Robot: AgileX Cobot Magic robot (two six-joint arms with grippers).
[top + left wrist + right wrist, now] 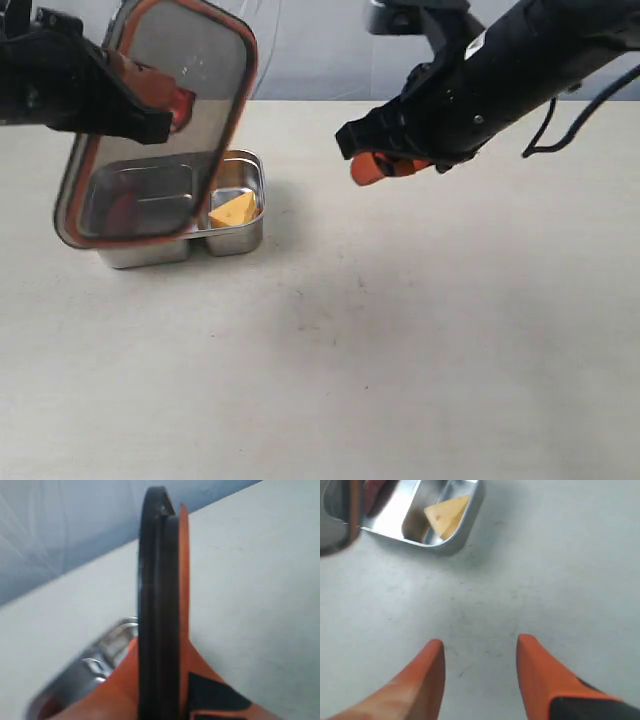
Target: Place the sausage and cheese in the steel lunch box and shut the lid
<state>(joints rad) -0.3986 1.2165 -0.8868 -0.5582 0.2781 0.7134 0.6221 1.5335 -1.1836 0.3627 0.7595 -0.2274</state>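
Pinching the lid [200, 90] between left jaws, above the lunch box [238, 241]; right jaws wide, empty.

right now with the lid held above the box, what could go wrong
The lid hangs steeply tilted in the left gripper, so it may land skewed on the steel lunch box rim or slip. The cheese seems propped against its compartment wall and might catch the lid.

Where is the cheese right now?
In the exterior view, the cheese lies in the smaller, right-hand compartment of the steel lunch box, left of centre on the table, beside the lower edge of the tilted lid.
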